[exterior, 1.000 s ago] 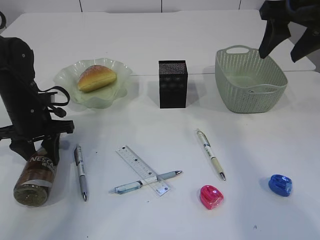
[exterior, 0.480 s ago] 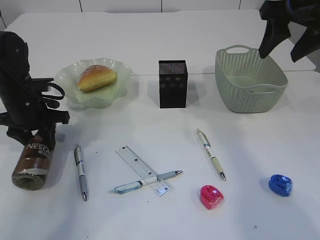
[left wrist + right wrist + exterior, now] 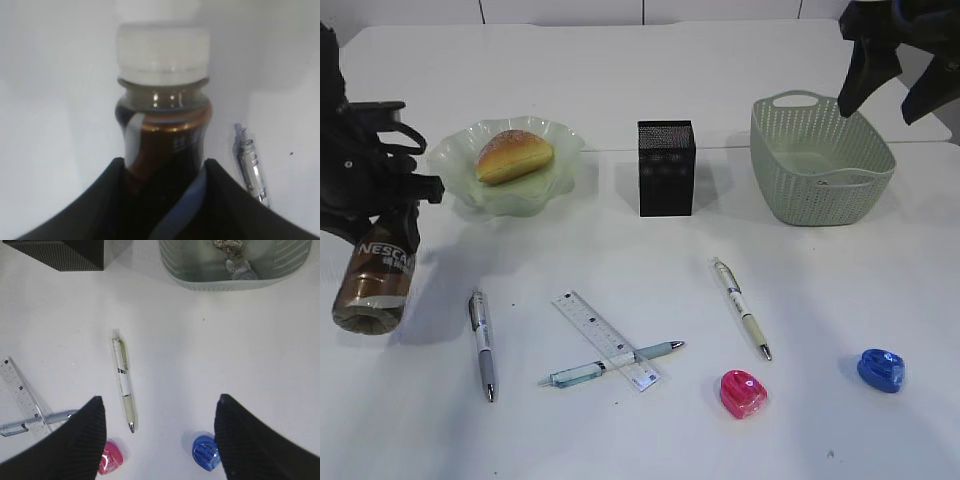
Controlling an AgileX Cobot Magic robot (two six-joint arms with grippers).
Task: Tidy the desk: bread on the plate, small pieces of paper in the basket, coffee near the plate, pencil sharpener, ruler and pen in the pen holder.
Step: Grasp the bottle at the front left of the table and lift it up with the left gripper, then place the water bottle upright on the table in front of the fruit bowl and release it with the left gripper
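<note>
White desk [image 3: 620, 90] around your left gripper [image 3: 375, 215], which clamps the coffee bottle [image 3: 375, 285] hanging below it. Plate [image 3: 550, 150] lies to its right: carry level, set upright beside the rim. Right gripper [image 3: 895, 75] idles, spread wide, empty.

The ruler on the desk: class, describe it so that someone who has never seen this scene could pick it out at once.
Start at the black pen holder in the middle of the white table and come toward the front edge, slightly left. There the ruler lies flat and diagonal. It is the only clear, flat strip with printed marks, and a pale blue pen lies across its lower end.
</note>
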